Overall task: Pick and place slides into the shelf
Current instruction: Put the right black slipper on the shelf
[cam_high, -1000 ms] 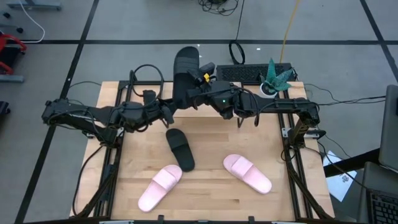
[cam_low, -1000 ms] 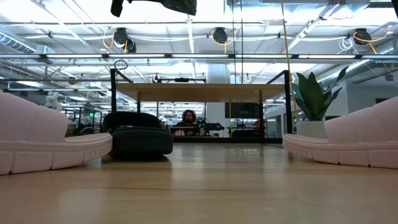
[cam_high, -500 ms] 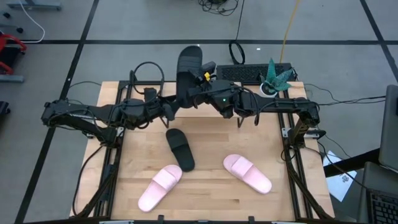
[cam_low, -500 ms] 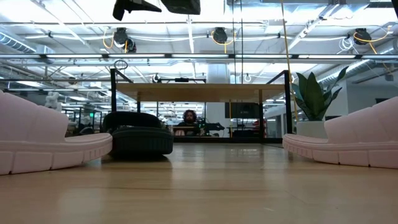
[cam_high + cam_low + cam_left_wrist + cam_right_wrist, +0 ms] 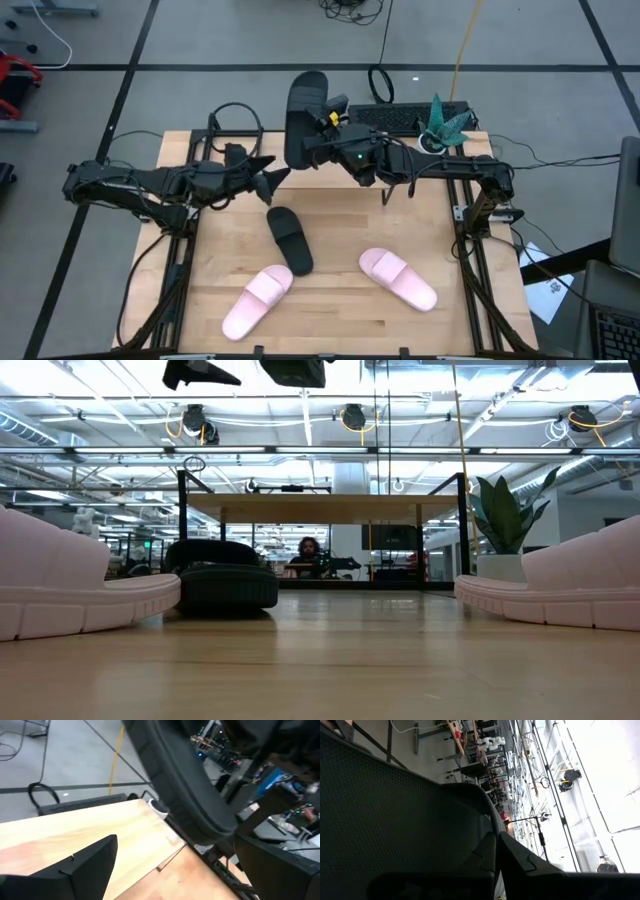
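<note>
Overhead, right end effector (image 5: 318, 135) clamps black slide (image 5: 303, 110) above shelf (image 5: 325, 507).

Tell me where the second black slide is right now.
High view: the black slide is held aloft by the right gripper over the table's far edge, beside the open left gripper.

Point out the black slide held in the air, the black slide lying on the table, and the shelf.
raised black slide (image 5: 303, 108), high view, on its sole
black slide on the table (image 5: 289, 238), high view, on its strap
shelf (image 5: 320, 508), low view, on the plank's front edge
</note>
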`<act>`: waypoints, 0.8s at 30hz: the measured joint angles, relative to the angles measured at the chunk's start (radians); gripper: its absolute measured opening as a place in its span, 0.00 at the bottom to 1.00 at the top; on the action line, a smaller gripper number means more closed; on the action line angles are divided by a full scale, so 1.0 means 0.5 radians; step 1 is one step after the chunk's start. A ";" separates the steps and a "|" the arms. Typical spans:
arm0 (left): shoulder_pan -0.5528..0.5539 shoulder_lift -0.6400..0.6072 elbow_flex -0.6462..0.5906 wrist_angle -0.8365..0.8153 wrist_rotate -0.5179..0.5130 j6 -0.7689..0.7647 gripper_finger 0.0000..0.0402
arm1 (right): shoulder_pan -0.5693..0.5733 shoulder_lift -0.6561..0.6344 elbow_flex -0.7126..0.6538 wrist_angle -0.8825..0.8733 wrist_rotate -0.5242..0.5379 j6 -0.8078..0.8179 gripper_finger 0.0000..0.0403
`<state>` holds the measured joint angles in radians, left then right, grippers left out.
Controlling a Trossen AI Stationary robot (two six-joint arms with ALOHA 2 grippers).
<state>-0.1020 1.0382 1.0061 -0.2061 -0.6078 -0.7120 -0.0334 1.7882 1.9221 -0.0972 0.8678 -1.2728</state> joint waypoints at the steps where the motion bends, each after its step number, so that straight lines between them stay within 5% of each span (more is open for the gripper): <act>1: 0.004 -0.024 0.000 -0.063 0.000 -0.015 0.99 | -0.001 0.000 0.000 -0.010 0.000 0.001 0.00; 14: 0.004 -0.371 0.002 -0.907 -0.029 -0.249 0.98 | -0.040 0.000 0.001 -0.301 -0.229 0.392 0.00; 24: 0.004 -0.510 0.002 -1.119 -0.062 -0.370 0.98 | -0.084 0.123 -0.005 -0.317 -0.390 0.529 0.00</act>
<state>-0.0998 0.7831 1.0069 -0.7654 -0.6388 -0.8972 -0.0755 1.8496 1.9197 -0.2556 0.6727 -1.0081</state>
